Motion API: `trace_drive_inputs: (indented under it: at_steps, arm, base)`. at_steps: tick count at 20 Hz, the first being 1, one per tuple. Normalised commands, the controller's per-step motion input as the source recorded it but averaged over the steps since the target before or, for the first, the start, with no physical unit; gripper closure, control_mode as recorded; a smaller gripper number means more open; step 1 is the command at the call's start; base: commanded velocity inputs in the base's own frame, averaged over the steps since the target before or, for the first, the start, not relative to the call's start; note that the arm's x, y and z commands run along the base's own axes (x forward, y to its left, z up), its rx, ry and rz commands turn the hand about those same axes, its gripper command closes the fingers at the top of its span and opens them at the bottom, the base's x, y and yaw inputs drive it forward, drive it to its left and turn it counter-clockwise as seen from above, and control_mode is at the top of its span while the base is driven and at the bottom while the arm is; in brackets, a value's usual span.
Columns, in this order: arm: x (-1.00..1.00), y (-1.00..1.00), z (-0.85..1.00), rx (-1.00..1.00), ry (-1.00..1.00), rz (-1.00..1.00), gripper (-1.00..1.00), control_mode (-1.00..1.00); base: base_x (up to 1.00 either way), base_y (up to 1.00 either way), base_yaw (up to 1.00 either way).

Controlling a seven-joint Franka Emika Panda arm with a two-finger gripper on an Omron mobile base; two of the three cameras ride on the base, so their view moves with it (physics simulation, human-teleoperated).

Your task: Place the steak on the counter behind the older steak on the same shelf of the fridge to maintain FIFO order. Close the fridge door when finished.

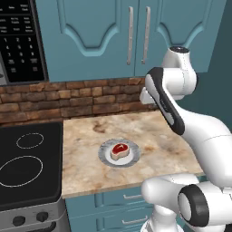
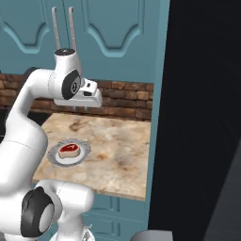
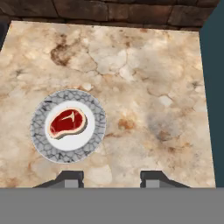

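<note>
Hand view: steak [image 3: 66,123] on plate [image 3: 43,144], counter [image 3: 144,78]; fingers [image 3: 112,178] spread, seemingly empty.

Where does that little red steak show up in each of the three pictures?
Left base view: the steak lies on the grey-rimmed plate, centre of the picture.
Right base view: steak, lower left, same plate.
Hand view: steak, left of centre, on the plate.
Shared landmark: the brick backsplash behind the counter.
</note>
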Motion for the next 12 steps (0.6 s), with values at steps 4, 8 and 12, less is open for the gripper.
trace_drive_inputs:
  at_steps: [4, 8, 12]
  arm:
    - [-0.21, 0.14, -0.13, -0.03, 0.00, 0.00, -1.00, -1.00]
    - [-0.37, 0.96, -0.63, -0.16, 0.00, -0.07, -1.00, -1.00]
    - [-0.09, 1.00, -0.67, -0.05, 0.00, -0.38, -1.00, -1.00]
  base:
    - [0.00, 0.00, 0.00]
    - [0.00, 0.00, 0.00]
    - [0.00, 0.00, 0.00]
